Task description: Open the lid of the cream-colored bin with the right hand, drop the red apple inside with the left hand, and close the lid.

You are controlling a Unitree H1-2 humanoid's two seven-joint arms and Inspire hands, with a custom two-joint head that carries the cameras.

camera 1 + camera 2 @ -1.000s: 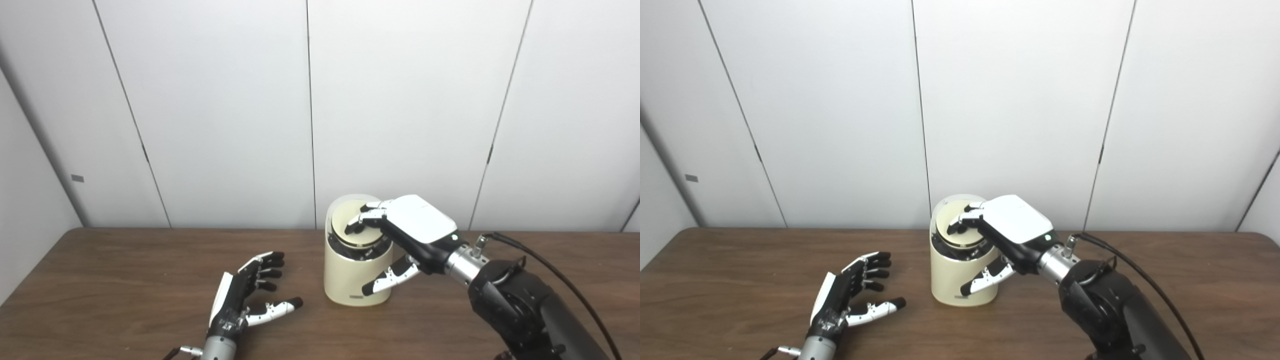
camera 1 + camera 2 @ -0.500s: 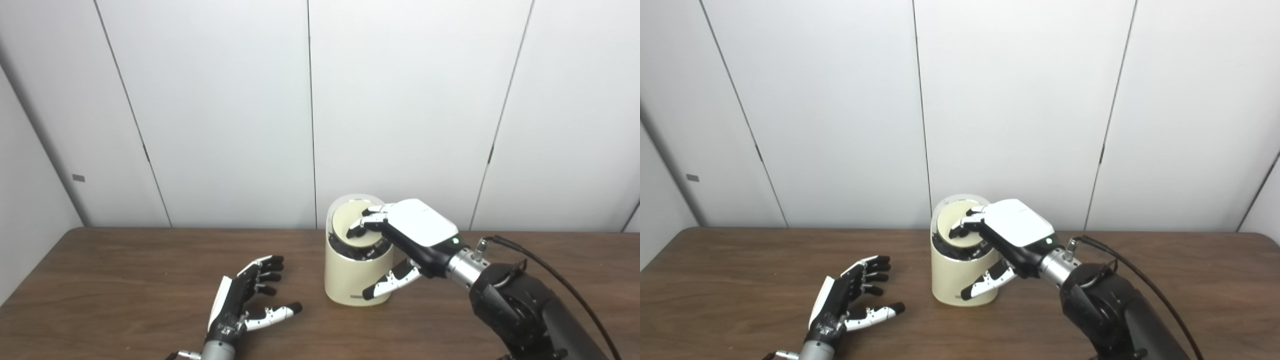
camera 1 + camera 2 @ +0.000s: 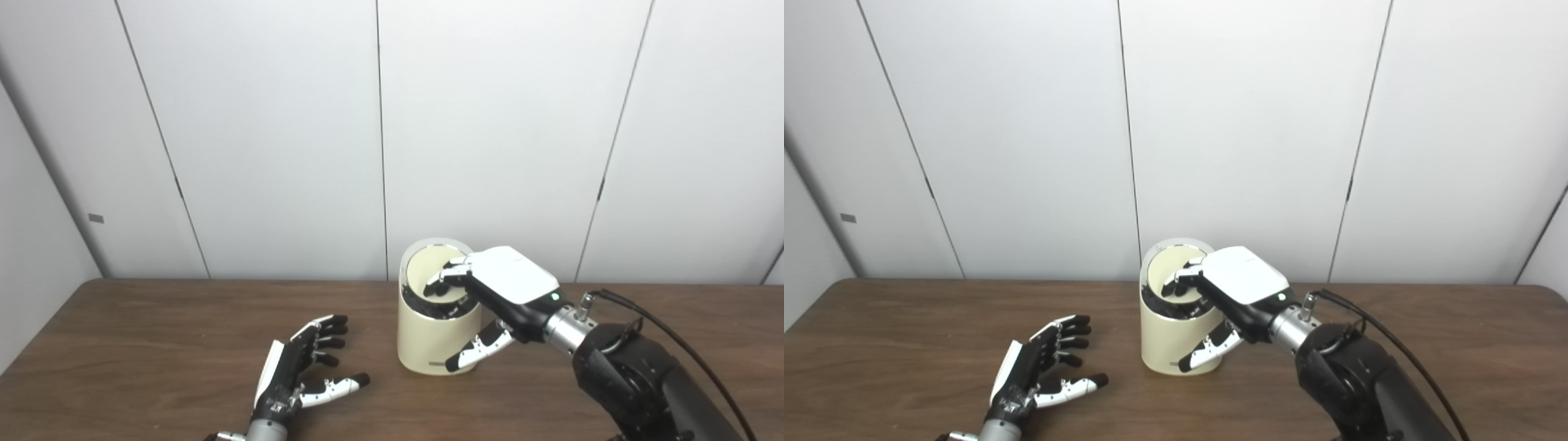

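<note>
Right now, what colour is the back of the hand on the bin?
White, on the right hand; clearest in the left eye view.

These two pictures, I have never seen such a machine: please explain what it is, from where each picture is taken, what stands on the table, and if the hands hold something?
You see a humanoid robot's two arms, each ending in a hand with fingers and a thumb. Both pictures come from two cameras side by side on its head, so they show one scene from slightly different places.

On the brown table stands a cream-colored bin. The right hand reaches over it: its fingers press down on the round lid, which looks tilted into the bin's opening, while its thumb lies in front of the bin's wall.

The left hand is near the table, open, fingers spread, holding nothing.

No red apple is visible in either picture; whether it is already inside the bin cannot be seen.
</note>
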